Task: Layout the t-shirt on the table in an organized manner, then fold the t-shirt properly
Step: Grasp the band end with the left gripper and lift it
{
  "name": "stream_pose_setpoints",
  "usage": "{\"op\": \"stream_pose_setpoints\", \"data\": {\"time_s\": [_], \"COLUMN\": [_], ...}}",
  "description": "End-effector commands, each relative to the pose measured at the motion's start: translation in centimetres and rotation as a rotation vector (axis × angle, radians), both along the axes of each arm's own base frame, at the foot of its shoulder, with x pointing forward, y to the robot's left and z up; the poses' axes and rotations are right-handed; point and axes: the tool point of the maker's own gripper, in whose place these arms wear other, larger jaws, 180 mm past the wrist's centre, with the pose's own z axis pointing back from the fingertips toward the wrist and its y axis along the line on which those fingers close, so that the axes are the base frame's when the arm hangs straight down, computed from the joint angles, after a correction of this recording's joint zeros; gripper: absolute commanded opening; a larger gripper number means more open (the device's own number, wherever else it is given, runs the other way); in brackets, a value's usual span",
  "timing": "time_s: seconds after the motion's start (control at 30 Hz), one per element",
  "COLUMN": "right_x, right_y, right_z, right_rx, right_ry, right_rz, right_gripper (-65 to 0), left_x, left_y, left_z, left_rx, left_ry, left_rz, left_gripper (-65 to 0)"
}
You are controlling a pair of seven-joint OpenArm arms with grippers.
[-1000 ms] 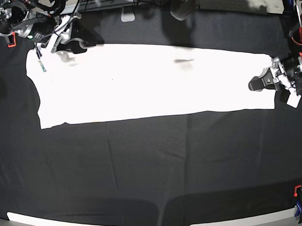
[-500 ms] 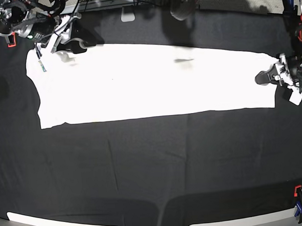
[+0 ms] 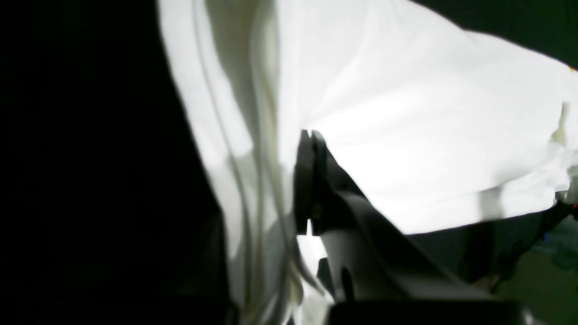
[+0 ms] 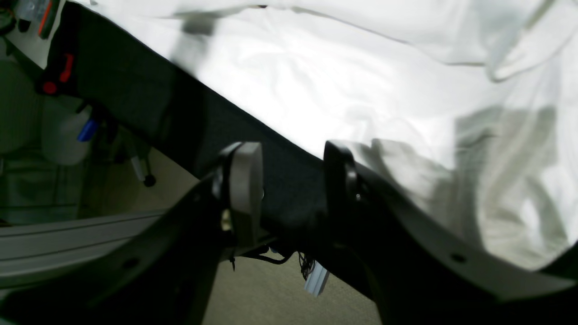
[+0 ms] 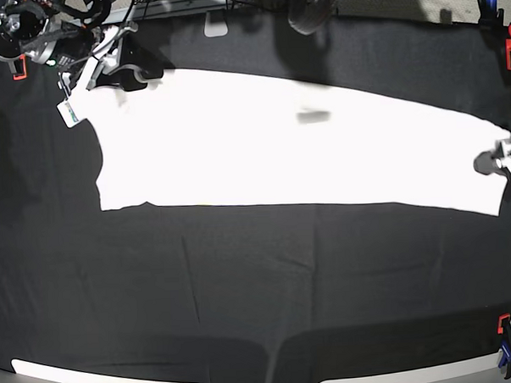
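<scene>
White cotton is pretty much all you get here: the t-shirt (image 5: 296, 147) lies as one long plain-white band across the upper half of the base view, running from the upper left down toward the right edge, print not showing. It sits on the table (image 5: 243, 285), whose wrinkled black cloth fills the rest of the frame.

Your left gripper (image 5: 502, 159) is at the far right edge of the base view, right at the shirt's end. In the left wrist view its jaws are pressed together with the shirt fabric (image 3: 406, 135) pinched between them, so it's clamped on the t-shirt. The cloth looks lifted and folded in ridges on the left of that frame.

Your right gripper (image 5: 93, 71) is up in the top left corner of the base view, at the shirt's other end. In the right wrist view the two fingers (image 4: 244, 180) stand apart, with the table edge showing in the gap. One finger sits against the shirt's rumpled edge (image 4: 451, 158), but you can't really tell whether any cloth is between them.

A red clamp (image 5: 504, 325) sits at the lower right table edge.
</scene>
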Motion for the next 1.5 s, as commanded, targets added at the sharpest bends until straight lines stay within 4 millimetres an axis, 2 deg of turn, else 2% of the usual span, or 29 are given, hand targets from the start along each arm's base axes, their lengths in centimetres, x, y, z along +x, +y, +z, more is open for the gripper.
{"op": "stream_pose_setpoints", "data": {"time_s": [0.0,0.1,0.23,0.67,0.93,1.07,1.17,1.43,1.47], "right_x": [0.4,0.4,0.4,0.4,0.4,0.4,0.6,1.0,1.0], "right_y": [0.2,0.2,0.2,0.2,0.2,0.2,0.2,0.2,0.2], "right_z": [0.9,0.9,0.9,0.9,0.9,1.0,1.1,1.4,1.4], "right_rx": [0.015,0.015,0.015,0.014,0.015,0.015,0.022,0.032,0.032], "right_ry": [-0.036,-0.035,-0.036,-0.036,-0.037,-0.037,-0.05,-0.07,-0.07], "right_rz": [0.008,0.008,0.008,0.008,0.008,0.008,0.001,-0.01,-0.01], "right_gripper": [-42.8,-42.8,-42.8,-42.8,-42.8,-42.8,-42.7,-42.0,-39.8], "left_x": [1.4,1.2,1.0,-0.5,-0.6,-0.7,-0.8,-1.0,-1.0], "left_y": [1.4,1.3,-0.7,-14.8,-22.7,-25.8,-27.1,-27.3,-27.5], "left_z": [2.4,2.8,3.0,2.3,2.4,2.7,3.0,3.1,3.4], "left_rx": [0.043,0.109,0.121,-0.036,-0.216,-0.29,-0.32,-0.332,-0.352], "left_ry": [-0.059,-0.041,-0.021,-0.077,-0.118,-0.128,-0.136,-0.129,-0.137], "left_rz": [-0.006,-0.061,-0.098,-0.304,-0.332,-0.342,-0.349,-0.362,-0.361], "left_gripper": [-65.0,-65.0,-65.0,-65.0,-65.0,-65.0,-65.0,-65.0,-62.0]}}
